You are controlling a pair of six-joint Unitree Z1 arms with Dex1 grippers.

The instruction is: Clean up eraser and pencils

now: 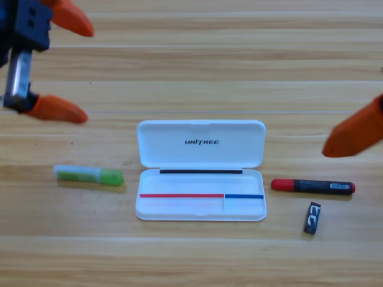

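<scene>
The light-green pencil [88, 175] lies flat on the table, left of the open white case [200, 209]. Right of the case lies the black pen with the red cap [312, 186]. Just below its right half sits the small black eraser [312, 217]. My left gripper [88, 75] hangs open at the upper left, well above the green pencil, holding nothing. My right gripper [359, 113] sits at the right edge, above the pen. Only one of its orange jaws shows fully, with bare table beside it.
The case's lid [200, 143] lies folded back toward the top, and the tray holds none of the loose items. Bare wooden table [197, 66] stretches across the top and along the bottom edge.
</scene>
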